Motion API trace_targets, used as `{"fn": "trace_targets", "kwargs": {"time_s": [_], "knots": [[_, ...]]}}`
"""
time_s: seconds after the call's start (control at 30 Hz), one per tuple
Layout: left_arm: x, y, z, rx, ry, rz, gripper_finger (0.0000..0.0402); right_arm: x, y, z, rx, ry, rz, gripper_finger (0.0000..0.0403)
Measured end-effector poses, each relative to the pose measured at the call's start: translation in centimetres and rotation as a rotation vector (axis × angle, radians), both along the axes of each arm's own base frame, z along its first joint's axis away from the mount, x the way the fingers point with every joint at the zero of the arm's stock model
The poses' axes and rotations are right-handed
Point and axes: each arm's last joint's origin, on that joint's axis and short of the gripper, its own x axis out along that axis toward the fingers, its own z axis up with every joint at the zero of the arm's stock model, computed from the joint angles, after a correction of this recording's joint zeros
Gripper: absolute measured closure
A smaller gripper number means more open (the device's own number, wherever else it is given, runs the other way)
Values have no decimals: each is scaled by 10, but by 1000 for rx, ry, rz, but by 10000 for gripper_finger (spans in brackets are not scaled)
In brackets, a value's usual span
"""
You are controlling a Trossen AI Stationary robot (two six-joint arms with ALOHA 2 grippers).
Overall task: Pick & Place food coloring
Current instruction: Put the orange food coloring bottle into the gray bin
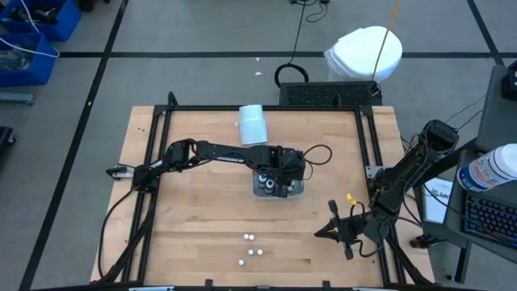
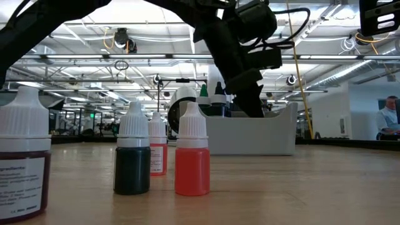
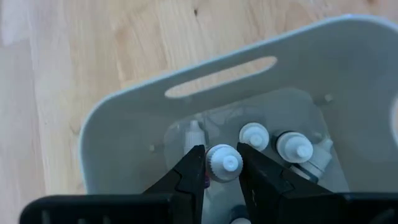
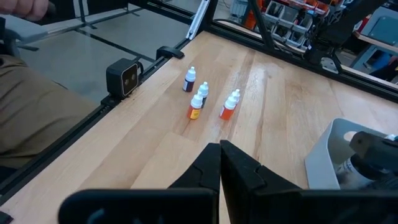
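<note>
The grey tray (image 1: 279, 191) sits mid-table and holds several food coloring bottles; white caps (image 3: 293, 147) show inside it. My left gripper (image 3: 222, 163) reaches down into the tray (image 3: 124, 118), its fingers on either side of one bottle's white cap. Several more bottles (image 1: 250, 252) stand upright on the wood near the table's near edge, and also show in the low view (image 2: 192, 153) and the right wrist view (image 4: 196, 107). My right gripper (image 1: 335, 230) waits shut by the near right corner, touching nothing. My left gripper is still partly open around one food coloring bottle's ribbed white cap (image 3: 217, 167), one fingertip (image 3: 196, 160) on each side. The fingers come from above, pointing down into the tray. The bottle stands upright, nozzle up; its body is hidden below the cap.
A larger white cylinder (image 1: 252, 124) lies near the table's far edge. A black frame (image 1: 153, 145) runs along the table's sides. Bare wood lies between the tray and the standing bottles. A person (image 2: 389, 115) shows far off in the room.
</note>
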Motion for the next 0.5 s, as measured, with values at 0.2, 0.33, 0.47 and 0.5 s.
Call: {"fn": "trace_targets", "kwargs": {"time_s": [0.2, 0.33, 0.47, 0.5], "knots": [[0, 0, 0, -2, 0, 3, 314, 0, 0, 0, 0, 0, 0, 401], [0, 0, 0, -2, -1, 3, 314, 0, 0, 0, -1, 0, 0, 401], [0, 0, 0, -3, 0, 5, 314, 0, 0, 0, -1, 0, 0, 401], [0, 0, 0, -3, -1, 5, 314, 0, 0, 0, -1, 0, -1, 401]]}}
